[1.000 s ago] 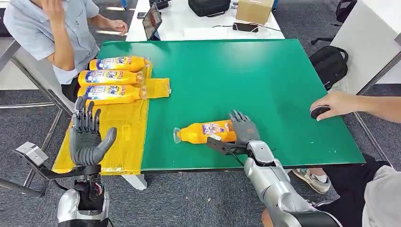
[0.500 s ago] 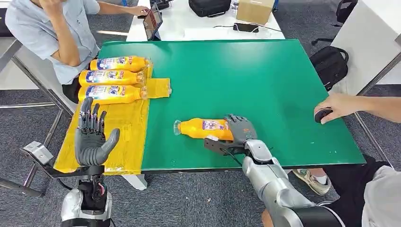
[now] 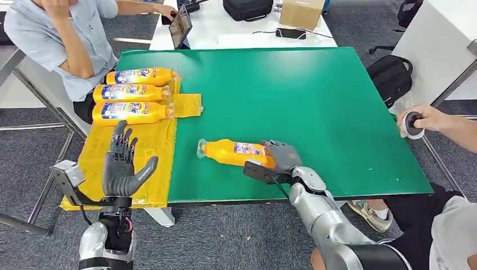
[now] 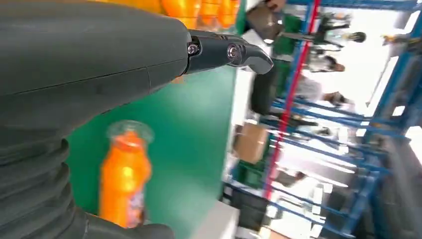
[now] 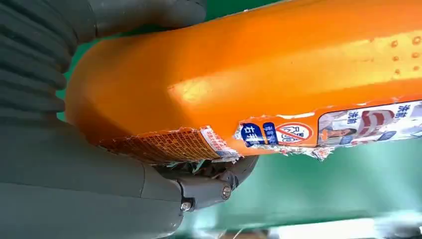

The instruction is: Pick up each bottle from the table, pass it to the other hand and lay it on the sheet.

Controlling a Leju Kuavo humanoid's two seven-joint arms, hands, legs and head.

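Note:
An orange bottle [image 3: 233, 152] with a torn label is gripped at its base by my right hand [image 3: 279, 158], its clear cap pointing left, just above the green table [image 3: 315, 95]. In the right wrist view the orange bottle [image 5: 259, 74] sits in the palm, fingers [image 5: 209, 189] wrapped under it. My left hand [image 3: 124, 163] is raised with fingers spread and nothing in it, over the yellow sheet [image 3: 147, 152]. The left wrist view looks past the thumb [image 4: 224, 52] at the orange bottle [image 4: 124, 179]. Three more orange bottles [image 3: 135, 93] lie side by side on the sheet's far end.
A person [image 3: 62, 39] sits at the far left beside the sheet. Another person's hand [image 3: 424, 119] holds a round device off the table's right edge. A white table [image 3: 236, 25] behind carries a tablet, bag and box. A black backpack [image 3: 391, 76] lies on the floor.
My right hand has closed on the bottle. My left hand has moved right and down toward it. The person's hand on the right has drawn back off the table.

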